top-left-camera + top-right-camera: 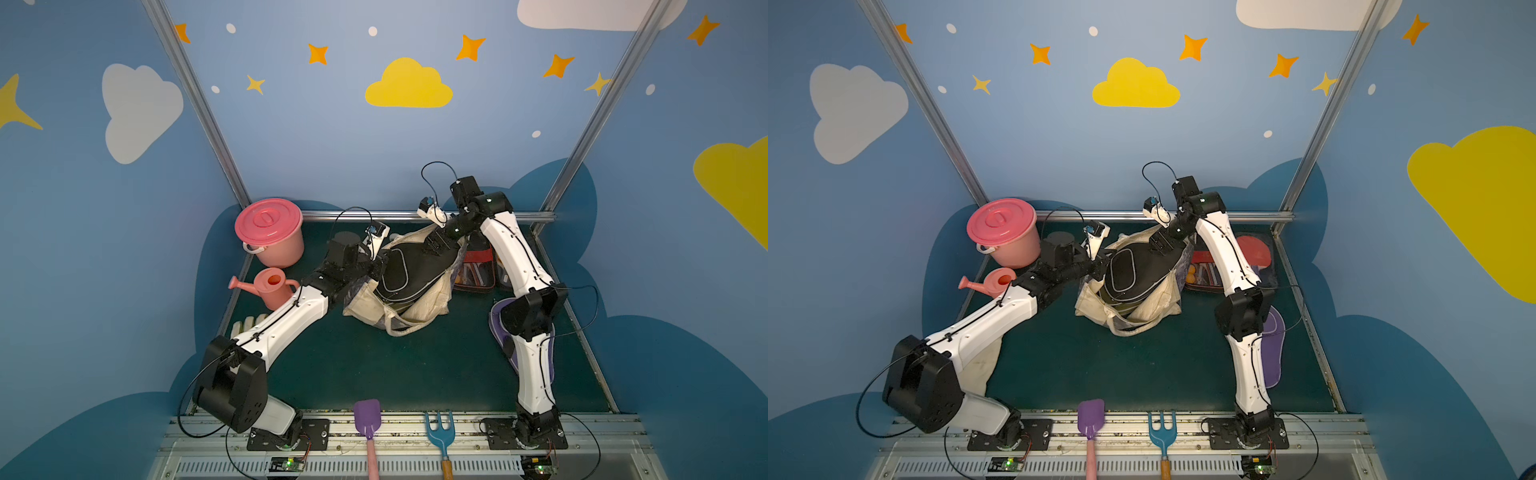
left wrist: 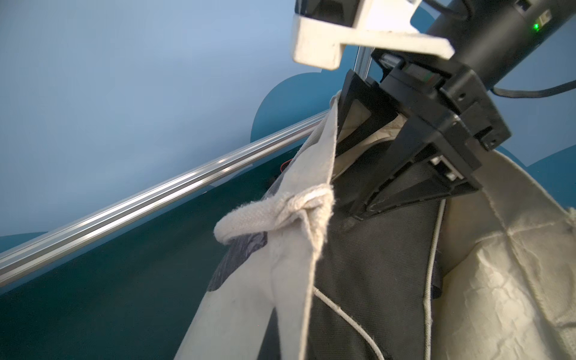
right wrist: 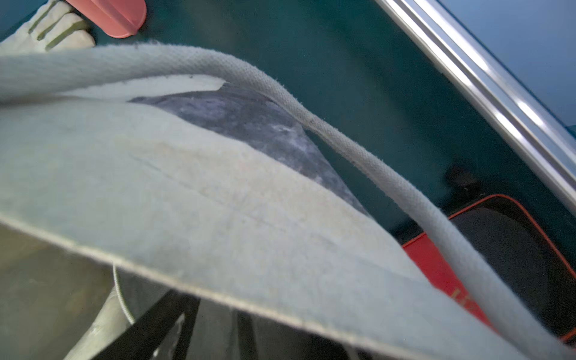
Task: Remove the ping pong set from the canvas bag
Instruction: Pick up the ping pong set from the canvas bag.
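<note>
Cream canvas bag [image 1: 361,305], floppy, slumped open mid-table, grey-purple print on outer side. Black paddle case [image 1: 411,266] with pale piping, tilted, still inside the open mouth. Dark flat pack [image 1: 1204,270] with red paddle and orange balls, flat just beside the bag; purple case [image 1: 1274,345] flat, nearer the front.

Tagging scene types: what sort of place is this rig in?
Likely a staged robot test cell dressed as a playroom: walls painted with a yellow cloud and stars, an aluminium frame rail, a pink lidded bucket and pink watering can.
</note>
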